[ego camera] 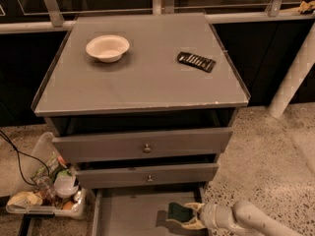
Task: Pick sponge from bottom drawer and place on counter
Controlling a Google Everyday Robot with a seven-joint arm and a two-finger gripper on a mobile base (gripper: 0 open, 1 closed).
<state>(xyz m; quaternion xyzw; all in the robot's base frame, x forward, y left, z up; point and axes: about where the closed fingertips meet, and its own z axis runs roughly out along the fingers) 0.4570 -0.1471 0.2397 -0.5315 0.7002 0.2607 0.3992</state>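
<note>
The bottom drawer (128, 215) is pulled open below the two knobbed drawers, showing its flat grey floor. The sponge (178, 213), dark green, sits at the right of the drawer, between the pale fingers (191, 225) of my gripper (183, 215). The gripper reaches in from the lower right on a white arm (246, 219) and is shut on the sponge, which looks slightly lifted, with a shadow to its left. The counter (142, 77) is the flat grey cabinet top above.
A white bowl (107, 47) stands on the counter's back left and a black ridged rectangular object (196, 61) at its right. A tray of clutter (47, 195) with a cable lies on the floor left of the cabinet. A white post (295, 73) stands right.
</note>
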